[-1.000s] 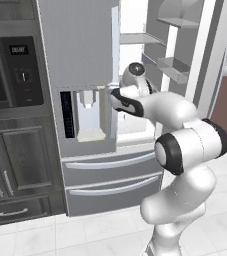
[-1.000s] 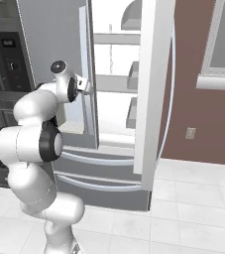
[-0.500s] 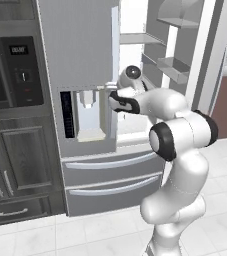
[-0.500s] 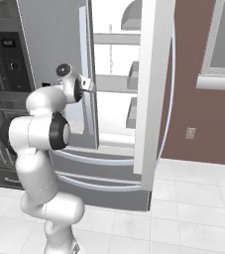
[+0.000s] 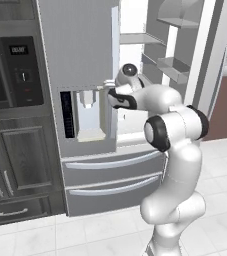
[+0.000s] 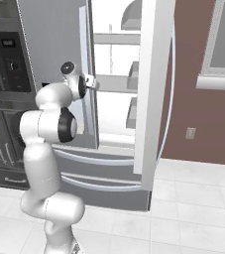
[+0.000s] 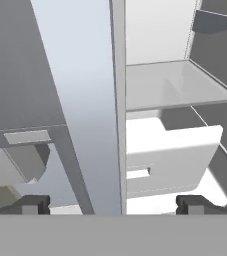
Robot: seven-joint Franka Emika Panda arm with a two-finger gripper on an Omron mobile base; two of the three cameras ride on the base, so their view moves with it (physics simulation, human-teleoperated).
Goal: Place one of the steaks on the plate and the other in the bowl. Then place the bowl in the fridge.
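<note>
I've got the gripper [image 7: 113,205] spread wide and empty, straddling the edge of the fridge [image 5: 80,60] left door dead ahead with the right door already swung open, so bowl loading and any steak sorting look still undone.

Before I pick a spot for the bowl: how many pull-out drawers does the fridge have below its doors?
2. The upper drawer sits right under the doors; the lower drawer is directly beneath it, near the floor. The arm hides part of both.
</note>
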